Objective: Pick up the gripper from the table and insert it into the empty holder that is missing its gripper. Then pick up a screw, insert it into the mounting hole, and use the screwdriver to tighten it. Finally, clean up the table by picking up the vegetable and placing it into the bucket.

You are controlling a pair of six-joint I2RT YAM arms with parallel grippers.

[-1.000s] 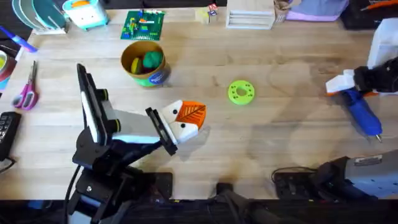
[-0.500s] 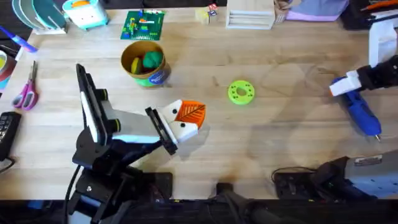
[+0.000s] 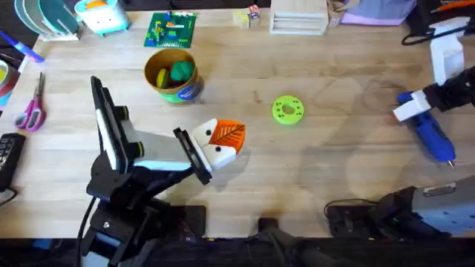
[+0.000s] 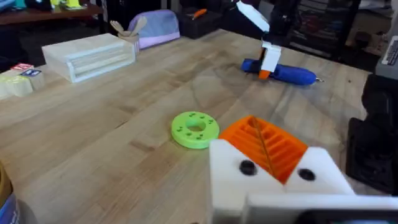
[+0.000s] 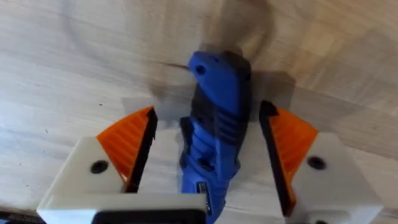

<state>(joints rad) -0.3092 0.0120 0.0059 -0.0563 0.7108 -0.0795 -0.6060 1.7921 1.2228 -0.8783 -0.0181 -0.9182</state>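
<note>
- the blue pen-shaped electric screwdriver lies flat on the light wooden plank table at the far right, its long axis running from its butt end at the far left down to its thin metal bit at the near right.
- the right gripper sits directly over the screwdriver's butt end; its white fingers with orange ribbed pads stand apart, one on each side of the blue body, with a gap on both sides, so nothing is clamped.
- the fingers straddle the tool across its long axis, so squeezing them together looks like all the grasp calls for.
- the right arm is by far the nearer one; the left gripper rests well apart at the table's middle, and whether its fingers are apart or together cannot be told.
- the round lime-green disc with holes lies between the two grippers.
- the small round yellow-rimmed bucket stands far left of the disc with a green vegetable inside.
</note>
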